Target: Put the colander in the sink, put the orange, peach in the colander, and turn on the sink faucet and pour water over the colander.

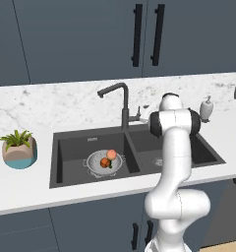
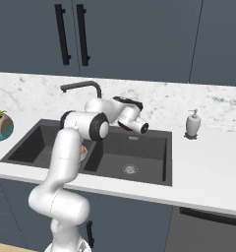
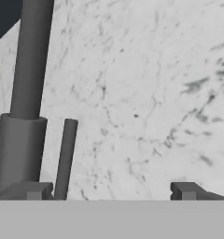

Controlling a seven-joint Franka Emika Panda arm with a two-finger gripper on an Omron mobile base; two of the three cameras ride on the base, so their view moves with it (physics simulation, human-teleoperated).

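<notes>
Colander (image 1: 104, 164): we see it in the left basin of the sink (image 1: 71, 147), holding the orange (image 1: 105, 162) and peach (image 1: 111, 154).
Sink faucet (image 1: 124, 101): upright behind the divider; its lever (image 3: 65, 158) seems just beside our spread end effector (image 3: 111, 192).
Tabletop (image 1: 51, 106): plain white, with a potted plant (image 1: 19, 147) and soap dispenser (image 1: 206, 109).

Silver colander (image 1: 104, 163) holding orange (image 1: 105, 162) and peach (image 1: 111, 154) sits in the dark sink's (image 1: 71, 147) left basin.
</notes>
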